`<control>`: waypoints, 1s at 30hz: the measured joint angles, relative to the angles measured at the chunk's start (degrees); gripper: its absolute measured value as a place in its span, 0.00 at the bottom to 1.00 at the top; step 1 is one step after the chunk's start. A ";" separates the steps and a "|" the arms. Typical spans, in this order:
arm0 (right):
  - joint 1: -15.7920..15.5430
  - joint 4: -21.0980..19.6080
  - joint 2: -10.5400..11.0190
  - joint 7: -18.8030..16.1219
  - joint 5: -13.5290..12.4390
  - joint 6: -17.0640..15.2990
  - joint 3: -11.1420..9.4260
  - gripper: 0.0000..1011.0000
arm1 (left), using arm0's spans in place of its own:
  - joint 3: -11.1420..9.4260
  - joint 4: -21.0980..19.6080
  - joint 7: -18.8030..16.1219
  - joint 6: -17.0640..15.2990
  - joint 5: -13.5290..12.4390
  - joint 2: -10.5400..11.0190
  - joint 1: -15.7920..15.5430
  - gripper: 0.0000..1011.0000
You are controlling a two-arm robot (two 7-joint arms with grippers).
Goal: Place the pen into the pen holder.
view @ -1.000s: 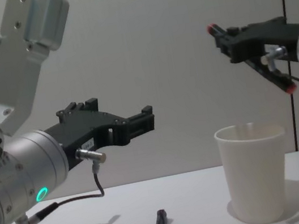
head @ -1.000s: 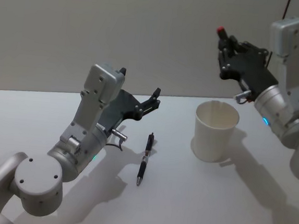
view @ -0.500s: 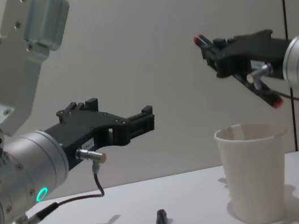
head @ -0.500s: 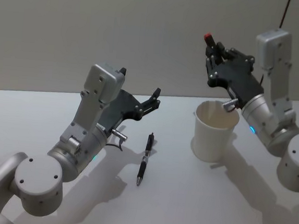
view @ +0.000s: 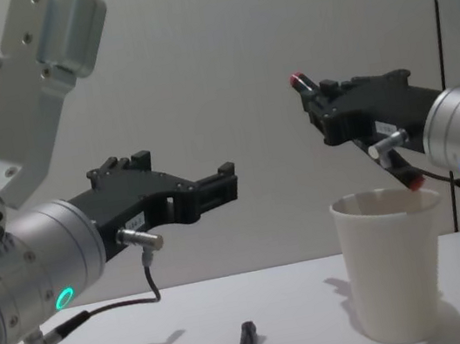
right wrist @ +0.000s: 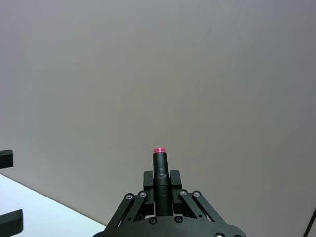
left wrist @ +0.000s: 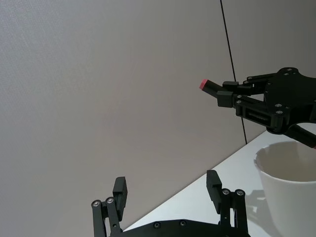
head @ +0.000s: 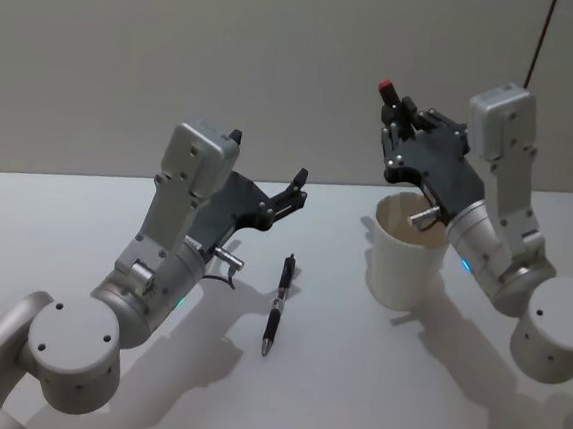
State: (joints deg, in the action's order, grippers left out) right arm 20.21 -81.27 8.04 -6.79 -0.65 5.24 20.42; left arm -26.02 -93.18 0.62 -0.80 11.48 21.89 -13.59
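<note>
The pen (right wrist: 159, 168) is pinched between the two black fingers of the right gripper (head: 397, 124). Over the last second this gripper has travelled toward the robot's left and downward, so it is now above the mouth of the white paper cup (view: 395, 277) and no longer off to its right. The pen is held tilted. Its red upper end sticks out past the fingertips. In the chest view its other red end hangs behind the palm, just over the cup's rim; whether it is already inside the rim, I cannot tell. I judge that the carrying is nearly done, and what remains is to lower the pen and let it go.

The pen is a slim, smooth, dark cylinder with red at both ends. The cup directly below the gripper is of thin matte paper with a rolled rim, a little narrower at the base. It stands upright on the plain white table (head: 350, 401). It looks light, so a push of the pen against its wall could tip it.

Farther from the right gripper, on its left side and well apart from the cup, a second pen (head: 278, 304) lies flat on the table, dark and slim. Beyond it the left gripper (left wrist: 167, 183) hovers above the table with fingers spread wide, holding nothing. Behind everything is a bare grey wall (head: 181, 45).
</note>
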 joint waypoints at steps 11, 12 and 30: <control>-0.55 -0.15 -0.37 -0.79 0.34 0.80 0.63 0.18 | 0.00 0.00 0.00 0.00 0.00 0.00 0.00 0.99; -0.55 -0.15 -0.37 -0.79 0.34 0.80 0.63 0.18 | 0.00 0.00 0.00 0.00 0.00 0.00 0.00 0.99; -2.07 2.06 0.65 -2.16 1.55 0.65 0.57 0.18 | 0.00 0.00 0.00 0.00 0.00 0.00 0.00 0.99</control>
State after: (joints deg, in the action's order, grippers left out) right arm 18.13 -79.21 8.69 -8.95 0.90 5.89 20.99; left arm -26.02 -93.18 0.63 -0.80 11.48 21.89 -13.59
